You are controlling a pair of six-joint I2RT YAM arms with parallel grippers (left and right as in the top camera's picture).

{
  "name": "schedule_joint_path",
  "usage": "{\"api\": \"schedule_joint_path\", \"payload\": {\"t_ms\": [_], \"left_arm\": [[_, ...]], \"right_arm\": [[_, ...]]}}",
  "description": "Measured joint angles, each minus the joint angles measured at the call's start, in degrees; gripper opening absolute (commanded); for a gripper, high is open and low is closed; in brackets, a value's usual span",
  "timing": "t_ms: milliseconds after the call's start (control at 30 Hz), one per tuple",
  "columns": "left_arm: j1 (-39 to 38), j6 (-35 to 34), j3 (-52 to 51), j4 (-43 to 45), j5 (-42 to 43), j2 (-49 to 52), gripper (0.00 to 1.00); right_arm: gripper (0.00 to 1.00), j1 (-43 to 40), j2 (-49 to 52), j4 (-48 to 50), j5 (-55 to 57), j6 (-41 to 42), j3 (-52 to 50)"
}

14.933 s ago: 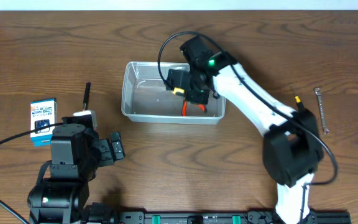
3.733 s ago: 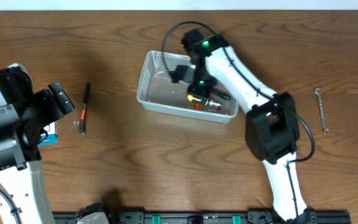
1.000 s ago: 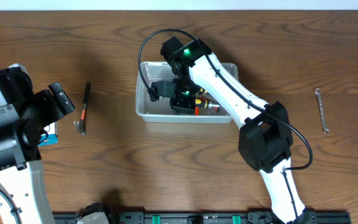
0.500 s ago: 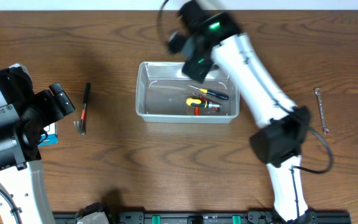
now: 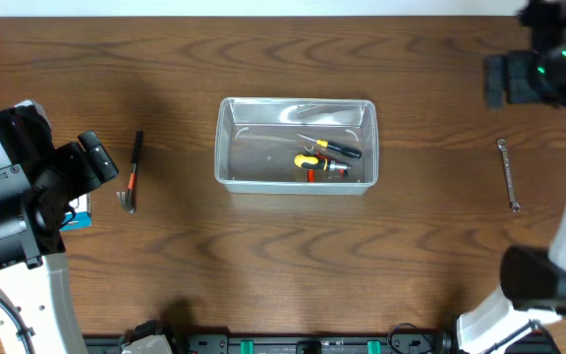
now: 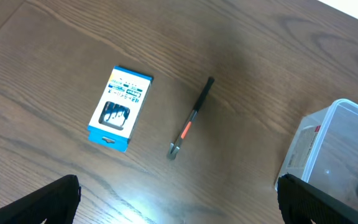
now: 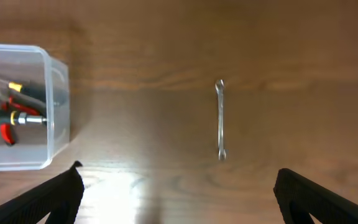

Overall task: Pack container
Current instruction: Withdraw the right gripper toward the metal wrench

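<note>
The container [image 5: 296, 145] sits upright at the middle of the bench [image 5: 283, 256], toward the far side, with its long side running left to right. It holds a small heap of hand tools in its right half, while its left half is bare. I count three in the heap: a screwdriver [image 5: 334, 147] with a black and yellow handle lying aslant, a second yellow-and-black tool [image 5: 314, 162] just in front of it with a metal end pointing right, and a red-handled piece [image 5: 311, 175] partly under that one. What the red piece is cannot be told. In the right wrist view the same heap shows through the container's open top. Outside the container, three things lie on the bench. One wrench [image 5: 507, 174] lies well to the right, lengthwise front to back. One black-and-orange tool [image 5: 132, 171] lies to the left, between the container and the left arm [image 5: 18, 197]. One blue-and-white box [image 6: 120, 108] lies just beyond that tool; from overhead it is mostly hidden by the arm. The left jaws hang above the bench's left side, spread wide with nothing between them. The right jaws are high above the wrench, also spread wide and holding nothing.
</note>
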Motion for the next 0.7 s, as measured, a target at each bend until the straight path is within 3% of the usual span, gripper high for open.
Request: {"api": "schedule_joint_path", "payload": {"t_ms": [300,400,533,700], "left_arm": [[0.0,0.0,0.2,-0.5,0.0,0.0,0.98],[0.0,0.0,0.2,-0.5,0.0,0.0,0.98],[0.0,0.0,0.2,-0.5,0.0,0.0,0.98],[0.0,0.0,0.2,-0.5,0.0,0.0,0.98]], "right_arm": [[0.99,-6.9,-19.5,0.5,-0.2,3.8,-32.6],[0.99,-13.4,-24.6,7.8,-0.2,3.7,-43.0],[0.99,-20.6,-24.2,17.0,-2.0,-1.1,-49.5],[0.99,-25.2,-14.5,25.8,-5.6,-9.0,-50.1]]}}
